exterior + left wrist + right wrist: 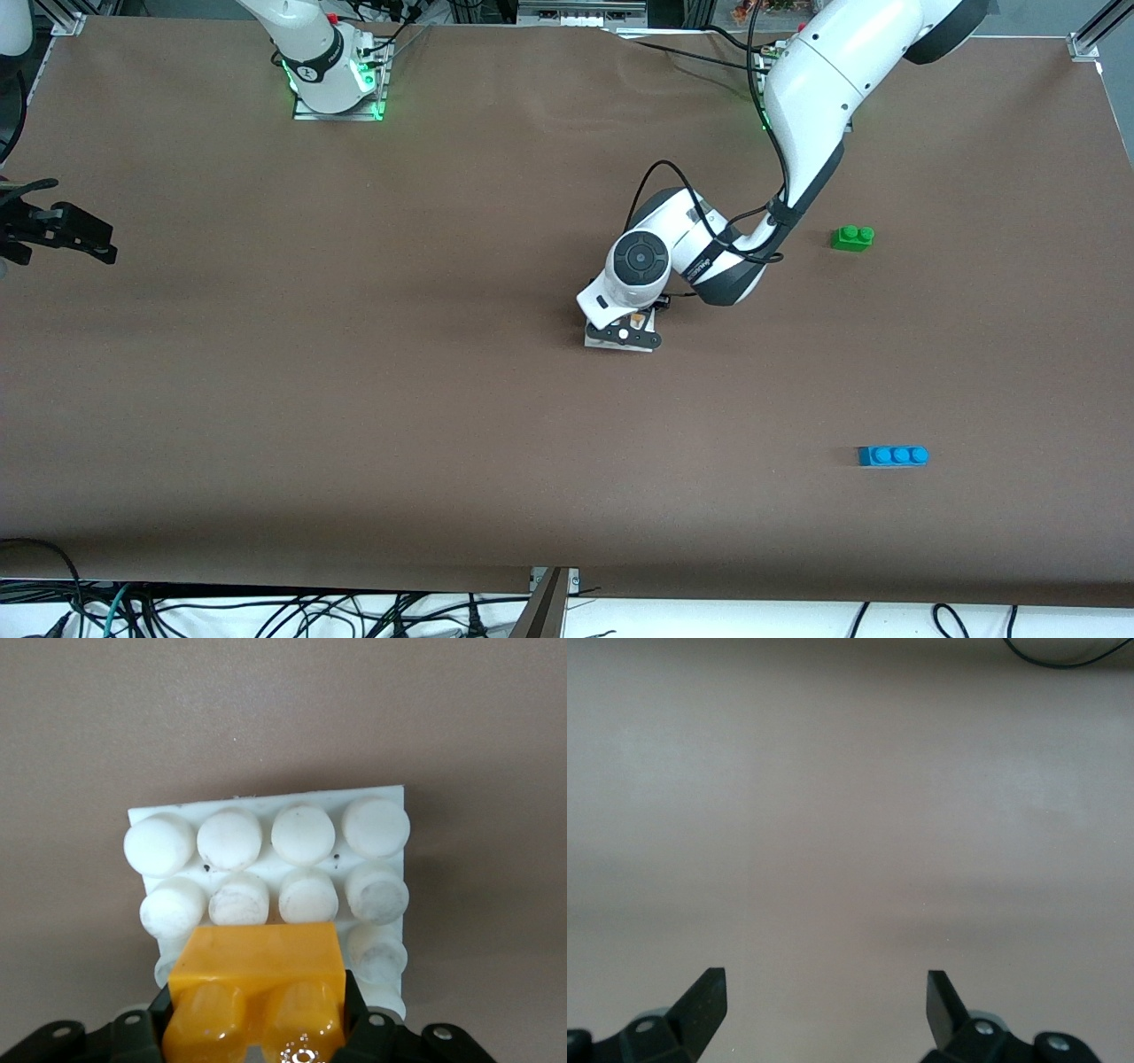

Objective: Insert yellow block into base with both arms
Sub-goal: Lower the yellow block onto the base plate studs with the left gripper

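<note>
The white studded base (611, 341) lies flat near the table's middle, mostly covered by the left arm's hand in the front view. My left gripper (257, 1014) is shut on the yellow block (257, 970), which sits low over the base (266, 850) at one edge of its stud grid; a sliver of the yellow block (636, 317) shows under the hand. Whether the block is pressed onto the studs I cannot tell. My right gripper (824, 1001) is open over bare table, and the right gripper (53, 232) waits at the right arm's end of the table.
A green two-stud brick (852, 237) lies toward the left arm's end, farther from the front camera than the base. A blue three-stud brick (893, 455) lies nearer the front camera. Cables hang below the table's front edge (549, 580).
</note>
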Controlling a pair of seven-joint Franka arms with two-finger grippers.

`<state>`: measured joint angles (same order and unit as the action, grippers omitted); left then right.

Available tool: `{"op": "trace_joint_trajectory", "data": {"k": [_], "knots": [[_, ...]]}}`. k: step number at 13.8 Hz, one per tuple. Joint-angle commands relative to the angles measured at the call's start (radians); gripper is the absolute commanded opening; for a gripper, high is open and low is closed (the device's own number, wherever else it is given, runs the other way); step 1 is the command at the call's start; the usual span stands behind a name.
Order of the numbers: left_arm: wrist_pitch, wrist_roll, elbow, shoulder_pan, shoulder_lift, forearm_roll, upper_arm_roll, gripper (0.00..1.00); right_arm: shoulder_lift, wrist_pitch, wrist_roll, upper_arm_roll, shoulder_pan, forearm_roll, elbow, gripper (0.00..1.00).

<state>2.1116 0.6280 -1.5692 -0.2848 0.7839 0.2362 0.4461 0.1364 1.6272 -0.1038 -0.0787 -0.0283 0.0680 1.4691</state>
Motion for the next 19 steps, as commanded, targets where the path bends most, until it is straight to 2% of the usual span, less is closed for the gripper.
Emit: {"op": "trace_joint_trajectory", "data": {"k": [1,19], "knots": [[0.027,0.024,-0.009,-0.014,0.026,0.032,-0.007,0.21,-0.02,-0.009,-0.01,0.007,0.01,-0.011,0.013,1.0],[0.002,0.024,-0.032,-0.016,0.015,0.032,-0.004,0.21,-0.02,-0.009,-0.01,0.007,0.01,-0.013,0.013,1.0]]}}
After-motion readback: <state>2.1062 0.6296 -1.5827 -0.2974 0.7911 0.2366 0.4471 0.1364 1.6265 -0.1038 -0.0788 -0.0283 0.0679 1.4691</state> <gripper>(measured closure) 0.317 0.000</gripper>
